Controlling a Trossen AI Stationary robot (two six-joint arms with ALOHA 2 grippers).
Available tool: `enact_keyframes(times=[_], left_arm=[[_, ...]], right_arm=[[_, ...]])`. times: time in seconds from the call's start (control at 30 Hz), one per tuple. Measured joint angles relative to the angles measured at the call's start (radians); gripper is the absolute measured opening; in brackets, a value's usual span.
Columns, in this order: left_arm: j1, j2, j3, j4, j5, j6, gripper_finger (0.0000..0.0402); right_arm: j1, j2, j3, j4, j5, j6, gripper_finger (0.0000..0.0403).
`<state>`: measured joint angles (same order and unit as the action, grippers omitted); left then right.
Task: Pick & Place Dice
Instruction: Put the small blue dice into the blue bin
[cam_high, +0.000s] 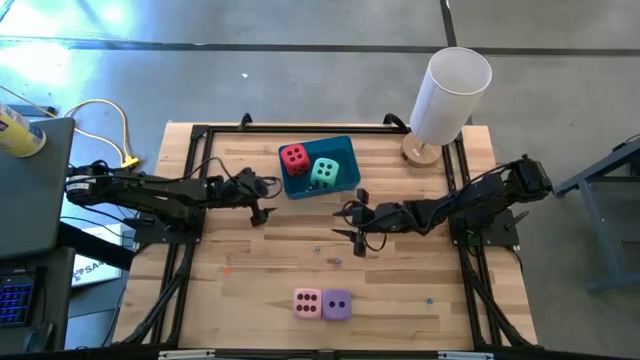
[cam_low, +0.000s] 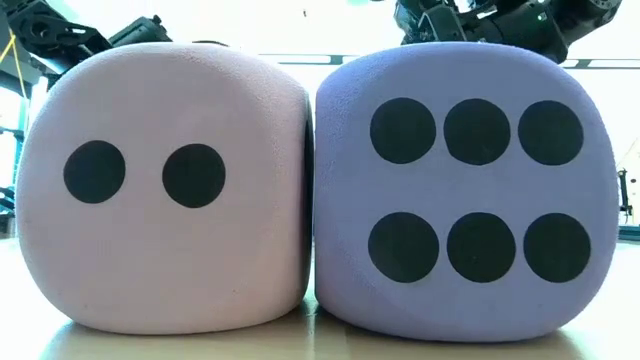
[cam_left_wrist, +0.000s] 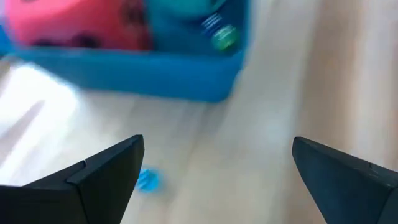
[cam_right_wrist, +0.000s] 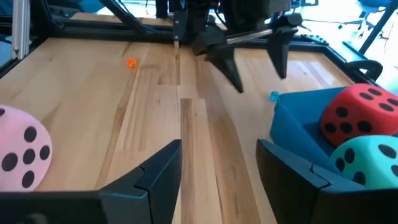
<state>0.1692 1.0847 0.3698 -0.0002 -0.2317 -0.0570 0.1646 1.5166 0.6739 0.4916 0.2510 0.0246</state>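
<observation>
The blue bin (cam_high: 345, 160) sits at the table's far middle and holds the red die (cam_high: 294, 157) and the teal-green die (cam_high: 324, 172). The pink die (cam_high: 308, 303) and the purple die (cam_high: 337, 305) rest side by side, touching, on the table near its near edge; they fill the low view, pink die (cam_low: 165, 190) and purple die (cam_low: 465, 190). My left gripper (cam_high: 260, 200) is open just left of the bin, low over the wood. My right gripper (cam_high: 352, 227) is open to the near right of the bin. Neither holds anything.
A white cylinder (cam_high: 450, 90) on a round wooden base stands at the far right corner. Black frame rails (cam_high: 200, 135) run along the table's edges. Small beads lie on the wood, one orange (cam_right_wrist: 131, 62). Bare wood lies between the bin and the two near dice.
</observation>
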Motion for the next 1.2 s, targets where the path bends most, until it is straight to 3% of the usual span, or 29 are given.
enact_keyframes(times=[0.07, 0.27, 0.4, 0.5, 0.8, 1.2], left_arm=[[0.009, 0.000, 0.000, -0.021, -0.044, -0.007, 0.0400], [0.051, 0.006, 0.000, -0.041, -0.048, -0.004, 0.0400], [0.088, 0.006, -0.006, -0.042, 0.007, 0.015, 0.0400], [0.117, 0.006, -0.033, 0.001, 0.070, 0.039, 0.0400], [0.188, 0.006, -0.180, 0.276, 0.080, 0.076, 0.0400], [0.222, 0.013, -0.211, 0.283, 0.087, 0.079, 0.0400]], right_arm=[[0.000, 0.000, 0.000, -0.007, 0.000, 0.006, 0.0195], [-0.001, 0.000, 0.000, -0.019, 0.000, 0.028, 0.0195], [-0.001, 0.000, 0.000, -0.029, 0.000, 0.039, 0.0195], [-0.001, 0.011, 0.000, -0.033, 0.000, 0.057, 0.0195], [-0.001, 0.033, -0.001, -0.051, -0.030, 0.058, 0.0195], [-0.001, 0.057, 0.000, -0.023, -0.047, 0.058, 0.0195]])
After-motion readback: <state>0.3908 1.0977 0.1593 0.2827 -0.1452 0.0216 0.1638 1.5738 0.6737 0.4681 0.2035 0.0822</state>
